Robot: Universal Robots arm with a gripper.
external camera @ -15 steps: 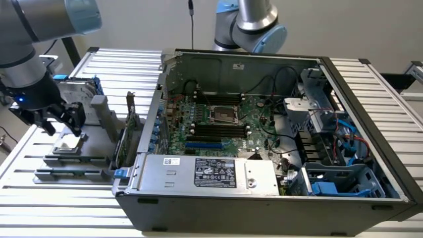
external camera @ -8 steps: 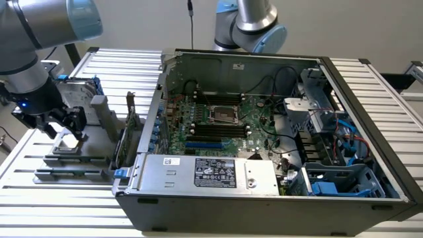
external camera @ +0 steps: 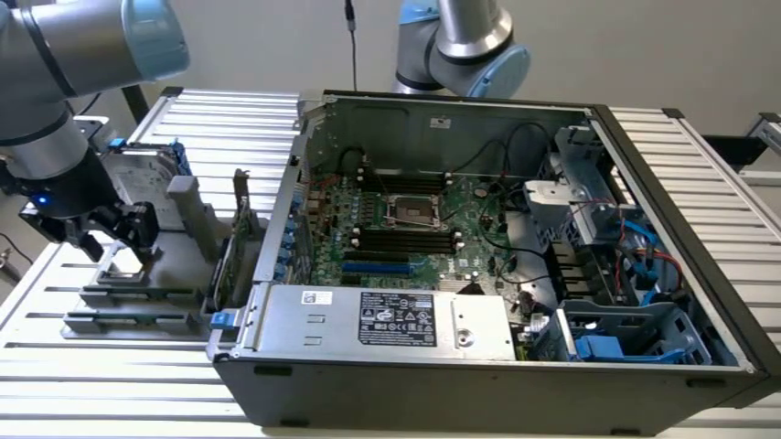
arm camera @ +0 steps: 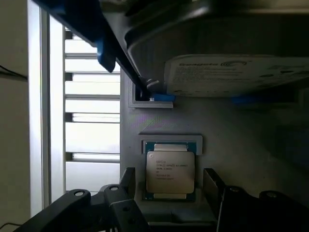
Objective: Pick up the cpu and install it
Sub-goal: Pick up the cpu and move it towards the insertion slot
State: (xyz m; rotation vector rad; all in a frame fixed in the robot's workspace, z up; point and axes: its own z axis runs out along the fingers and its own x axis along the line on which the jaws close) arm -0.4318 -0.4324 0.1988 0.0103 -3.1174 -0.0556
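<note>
Two jaws spread wide — released | cpu (arm camera: 170,170) flat between them, untouched

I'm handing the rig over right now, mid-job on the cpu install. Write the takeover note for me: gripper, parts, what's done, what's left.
Gripper: open, holding nothing, low over the gray holder at the exterior view's left, outside the computer case.
cpu: lying flat in its holder recess, between the gripper's fingers, with a gap on each side.
Done: gripper lined up over the cpu.
Left: cpu not gripped or lifted; the motherboard socket looks empty.
</note>
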